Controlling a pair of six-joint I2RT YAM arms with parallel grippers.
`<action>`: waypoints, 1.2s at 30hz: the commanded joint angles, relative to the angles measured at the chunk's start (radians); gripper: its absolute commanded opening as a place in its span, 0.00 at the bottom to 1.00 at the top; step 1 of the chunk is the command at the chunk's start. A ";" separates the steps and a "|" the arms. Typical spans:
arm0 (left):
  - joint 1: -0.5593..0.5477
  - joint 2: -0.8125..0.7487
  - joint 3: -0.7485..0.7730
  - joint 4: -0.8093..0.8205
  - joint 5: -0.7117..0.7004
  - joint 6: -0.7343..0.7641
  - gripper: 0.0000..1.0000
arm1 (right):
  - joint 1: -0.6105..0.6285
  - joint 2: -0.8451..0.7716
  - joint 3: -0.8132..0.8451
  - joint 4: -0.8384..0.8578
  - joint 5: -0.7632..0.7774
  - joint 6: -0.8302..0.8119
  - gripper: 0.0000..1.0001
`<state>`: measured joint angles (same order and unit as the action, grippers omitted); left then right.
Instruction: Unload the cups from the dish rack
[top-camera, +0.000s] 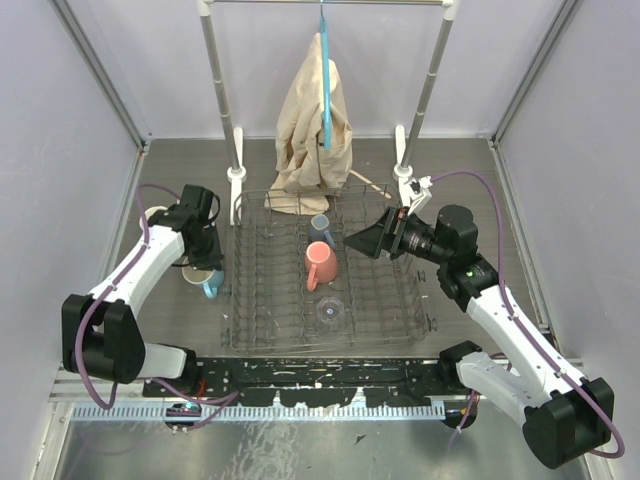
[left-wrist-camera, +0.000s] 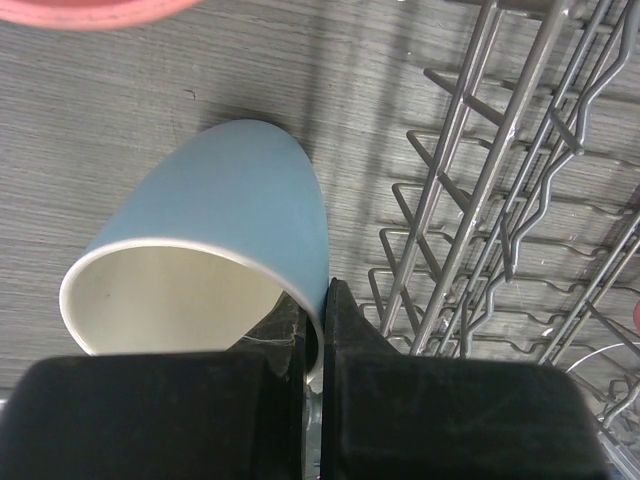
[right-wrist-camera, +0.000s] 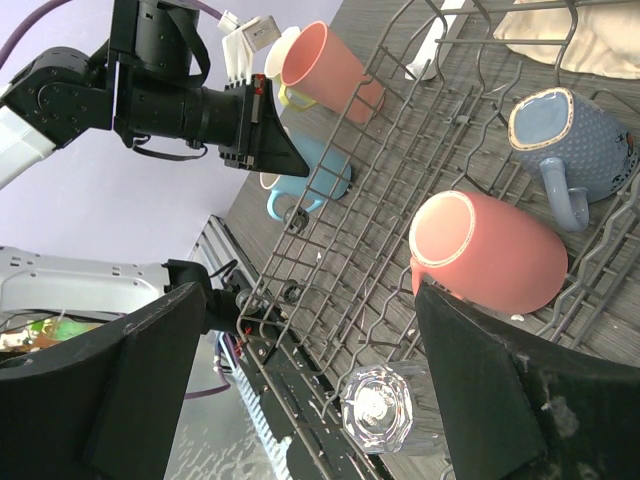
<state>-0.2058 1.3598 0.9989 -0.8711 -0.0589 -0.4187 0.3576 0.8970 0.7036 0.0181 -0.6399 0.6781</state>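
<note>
The dark wire dish rack (top-camera: 270, 300) sits mid-table. In it are a salmon-pink mug (top-camera: 321, 265) upside down, a grey-blue mug (top-camera: 321, 228) behind it and a clear glass (top-camera: 330, 315) in front. My left gripper (top-camera: 207, 266) is just left of the rack, shut on the rim of a light blue mug (left-wrist-camera: 230, 210), which is tilted low over the table. A second salmon mug (right-wrist-camera: 330, 65) and a pale yellow mug (right-wrist-camera: 285, 55) stand on the table beyond it. My right gripper (top-camera: 368, 240) hangs open over the rack's right half, empty, with the salmon mug (right-wrist-camera: 490, 250) beside its right finger.
A silver clothes rail with beige cloth (top-camera: 315, 120) stands behind the rack, its white feet (top-camera: 237, 185) at the rack's back corners. Grey walls close in left and right. A black slotted strip (top-camera: 330, 375) runs along the near edge.
</note>
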 joint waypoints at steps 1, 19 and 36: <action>0.007 0.020 0.024 -0.001 -0.011 0.016 0.00 | -0.006 -0.009 0.013 0.045 -0.004 -0.020 0.92; 0.007 -0.022 0.046 0.002 -0.027 0.002 0.28 | -0.007 0.000 0.004 0.044 -0.006 -0.024 0.92; 0.006 -0.135 0.126 -0.063 -0.011 -0.010 0.62 | -0.006 0.023 0.000 0.029 0.021 -0.038 0.92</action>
<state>-0.2043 1.3025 1.0615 -0.9001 -0.0719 -0.4236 0.3557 0.9173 0.6937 0.0196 -0.6392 0.6674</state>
